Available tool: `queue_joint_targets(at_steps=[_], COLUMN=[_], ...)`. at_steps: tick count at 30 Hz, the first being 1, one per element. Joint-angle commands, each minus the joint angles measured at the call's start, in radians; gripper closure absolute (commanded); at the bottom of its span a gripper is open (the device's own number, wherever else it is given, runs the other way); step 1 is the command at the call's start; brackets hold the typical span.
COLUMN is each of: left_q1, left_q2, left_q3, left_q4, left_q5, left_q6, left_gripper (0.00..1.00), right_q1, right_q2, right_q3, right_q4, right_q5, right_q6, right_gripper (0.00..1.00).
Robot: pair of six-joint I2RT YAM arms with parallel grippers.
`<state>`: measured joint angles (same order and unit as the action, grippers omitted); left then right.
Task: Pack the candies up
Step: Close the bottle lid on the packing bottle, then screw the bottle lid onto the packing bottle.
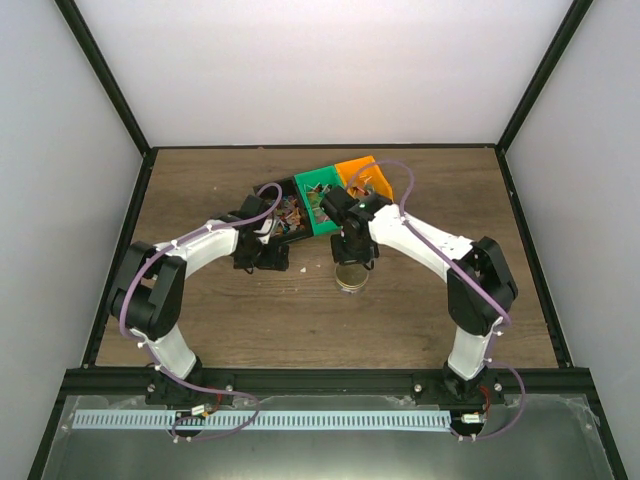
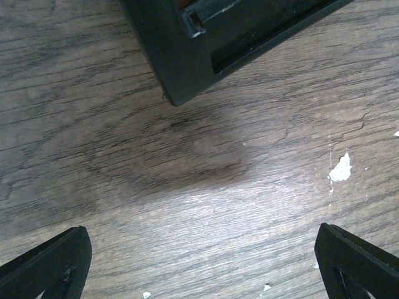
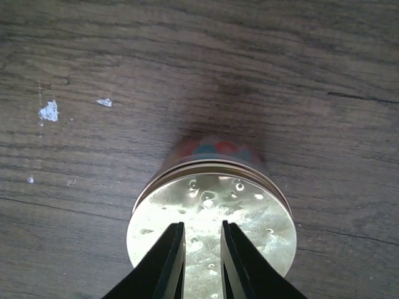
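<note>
Right gripper (image 3: pixel 202 232) fingers nearly closed, slim gap, nothing clamped. Poised over gold lid (image 3: pixel 249 212), likely to press it onto jar (image 3: pixel 187 152).
Candies (image 1: pixel 291 212) heaped in black bin (image 2: pixel 162 56), 11 o'clock from jar. A few blurred behind jar wall.
Left gripper (image 2: pixel 201 235) spread wide, empty, parked at 6 o'clock of bin corner.
Lid contact not discernible. Bin interior cut off in left wrist view.

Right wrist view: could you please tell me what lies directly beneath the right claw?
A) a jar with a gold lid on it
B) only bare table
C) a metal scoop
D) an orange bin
A: the right claw points down at a round gold lid sitting on a jar, with coloured sweets just visible through the glass.
</note>
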<state>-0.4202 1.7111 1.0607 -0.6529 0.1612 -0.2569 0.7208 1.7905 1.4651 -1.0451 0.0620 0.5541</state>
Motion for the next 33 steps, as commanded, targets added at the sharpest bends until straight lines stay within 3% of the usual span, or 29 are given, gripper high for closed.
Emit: queue_joint_targets(at_steps=[1, 15, 27, 29, 30, 32, 33], left_q1=[0.005, 0.005, 0.004, 0.003, 0.003, 0.0, -0.002], left_q2=[-0.003, -0.015, -0.047, -0.077, -0.1, -0.155, -0.186], left_q3=[-0.007, 0.001, -0.026, -0.041, -0.051, -0.077, -0.091], left_q4=[0.013, -0.006, 0.035, 0.076, 0.104, 0.171, 0.202], left_q5=[0.008, -0.007, -0.004, 0.004, 0.01, 0.007, 0.006], left_q6=[0.007, -0.011, -0.042, -0.061, -0.073, -0.108, -0.121], left_gripper=[0.0, 0.0, 0.0, 0.0, 0.0, 0.0, 0.0], right_q1=[-0.009, -0.014, -0.014, -0.014, -0.015, -0.022, -0.035], right_q2=[0.008, 0.002, -0.127, -0.197, -0.231, -0.287, -0.303], right_q3=[-0.021, -0.083, 0.005, -0.02, -0.038, -0.07, -0.08], right_q4=[0.041, 0.089, 0.112, 0.179, 0.211, 0.274, 0.305], right_q5=[-0.026, -0.046, 0.009, 0.032, 0.045, 0.049, 0.023], right_q6=[-0.008, -0.027, -0.003, 0.003, 0.009, 0.012, 0.0], right_gripper=[0.81, 0.78, 0.78, 0.71, 0.63, 0.33, 0.27])
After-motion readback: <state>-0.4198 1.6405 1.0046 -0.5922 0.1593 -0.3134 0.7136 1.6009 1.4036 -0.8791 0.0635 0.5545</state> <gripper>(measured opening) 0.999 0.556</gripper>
